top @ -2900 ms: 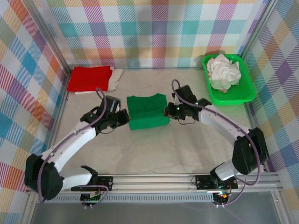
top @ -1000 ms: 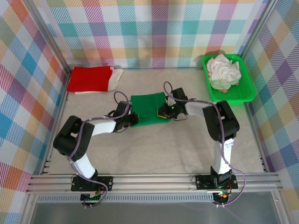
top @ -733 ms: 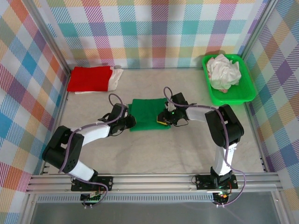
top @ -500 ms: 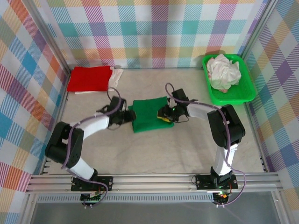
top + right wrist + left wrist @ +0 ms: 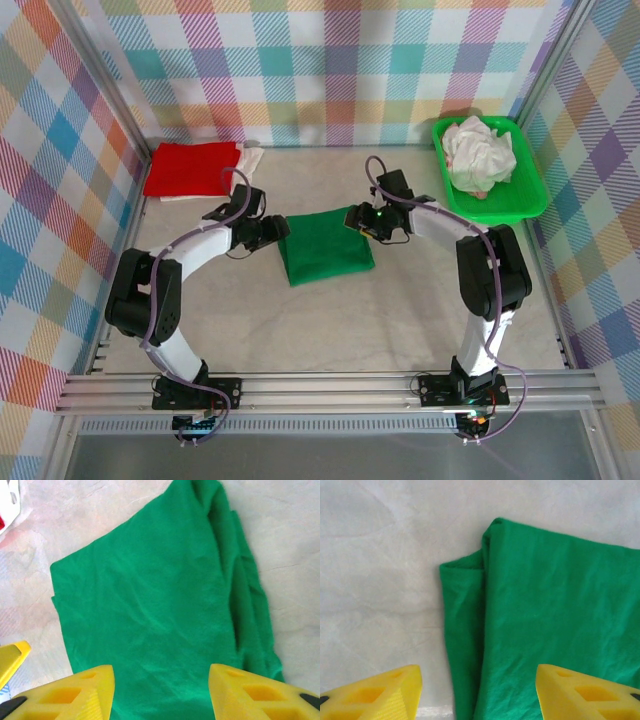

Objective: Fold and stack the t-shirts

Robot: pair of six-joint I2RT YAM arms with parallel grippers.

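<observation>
Near: bare table, open room. Green shirt folded flat between both grippers, left fold rumpled. Left gripper fingers apart, empty, at shirt's left edge. Right gripper fingers apart, empty, at shirt's far right corner. Beyond left gripper: red shirt, folded, on white shirt. Beyond right gripper: tray holding crumpled white shirts.

Table was pale | green shirt lay folded at centre | red shirt far left, touching white shirt | tray far right
</observation>
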